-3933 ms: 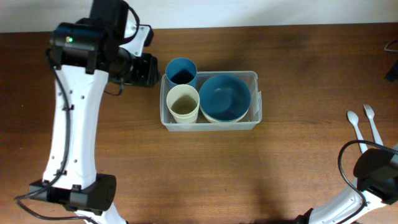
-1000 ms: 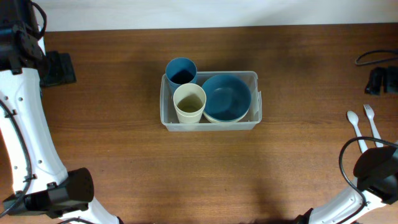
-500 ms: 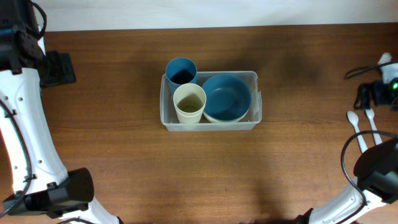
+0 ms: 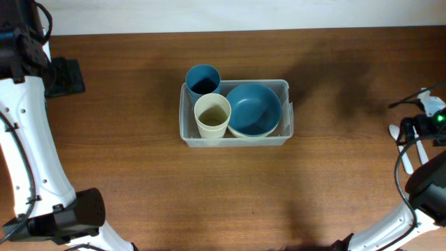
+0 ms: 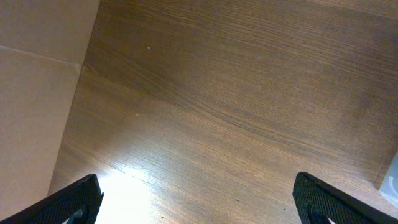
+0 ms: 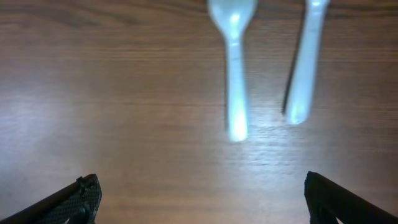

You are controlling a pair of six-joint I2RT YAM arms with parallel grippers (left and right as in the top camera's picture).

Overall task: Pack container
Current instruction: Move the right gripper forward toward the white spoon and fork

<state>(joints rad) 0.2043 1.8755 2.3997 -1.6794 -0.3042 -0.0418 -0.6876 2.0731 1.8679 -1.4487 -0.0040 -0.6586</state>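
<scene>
The clear plastic container [image 4: 235, 141] sits mid-table. It holds a cream cup [image 4: 212, 115] and a blue bowl [image 4: 254, 107] nested in a cream bowl. A blue cup [image 4: 203, 79] stands at its back left corner. A white spoon [image 6: 233, 68] and a white fork [image 6: 305, 62] lie side by side on the table at the far right. My right gripper [image 4: 418, 129] hovers over them, open and empty [image 6: 202, 199]. My left gripper [image 4: 64, 75] is open and empty [image 5: 199, 199] at the far left, well away from the container.
The spoon head [image 4: 395, 130] shows beside the right gripper in the overhead view. A corner of the container [image 5: 392, 180] shows at the right edge of the left wrist view. A beige surface [image 5: 37, 93] borders the table's left edge.
My right gripper has moved from the far right back edge toward the front, over the spoon and fork. My left arm withdrew from the container earlier and has since stayed still.
</scene>
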